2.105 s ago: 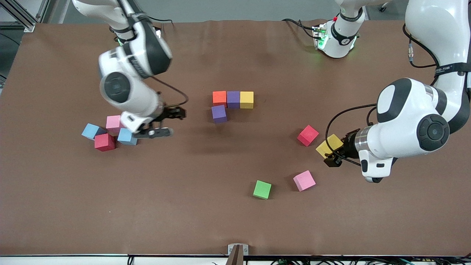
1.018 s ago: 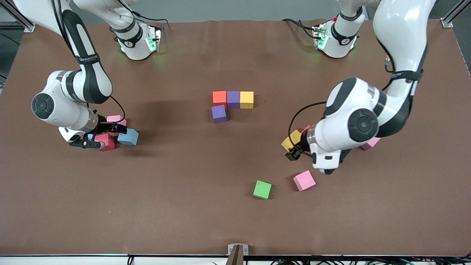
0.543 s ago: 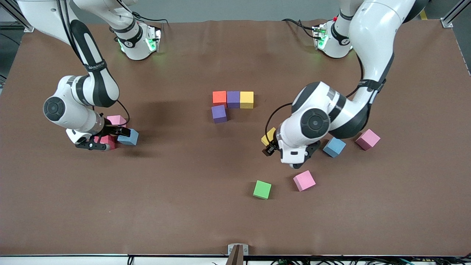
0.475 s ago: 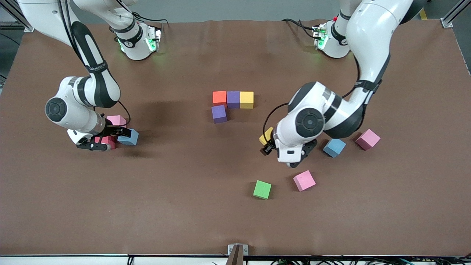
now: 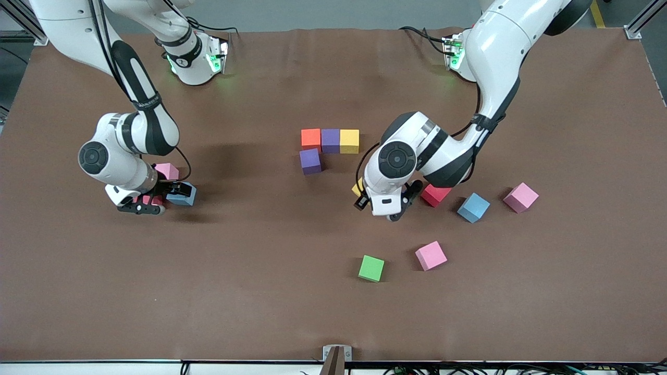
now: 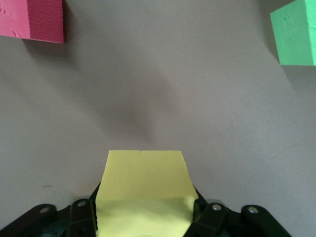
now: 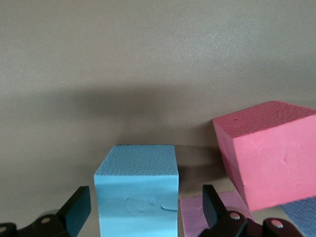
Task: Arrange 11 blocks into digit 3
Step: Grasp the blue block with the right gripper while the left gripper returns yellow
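Note:
Orange (image 5: 311,138), purple (image 5: 330,140) and yellow (image 5: 349,141) blocks touch in a row. A second purple block (image 5: 310,161) sits against the orange one, nearer the front camera. My left gripper (image 5: 358,194) (image 6: 145,210) is shut on a yellow block (image 5: 357,186) (image 6: 143,190), over bare table beside the row. My right gripper (image 5: 168,198) (image 7: 145,210) is open, low among pink (image 5: 167,170), red (image 5: 146,200) and light blue (image 5: 183,194) blocks. A light blue block (image 7: 136,192) stands between its fingers with a gap on each side. A red block (image 7: 266,153) stands beside it.
Loose blocks lie toward the left arm's end: red (image 5: 435,194), light blue (image 5: 473,207), pink (image 5: 520,197), pink (image 5: 431,255) and green (image 5: 371,268) (image 6: 296,32). A reddish-pink block (image 6: 34,19) shows ahead of the left gripper. A metal bracket (image 5: 336,354) sits at the table's front edge.
The left arm has swept the yellow block toward the row, uncovering red, light blue and pink blocks. The right gripper has edged toward the light blue block, still open.

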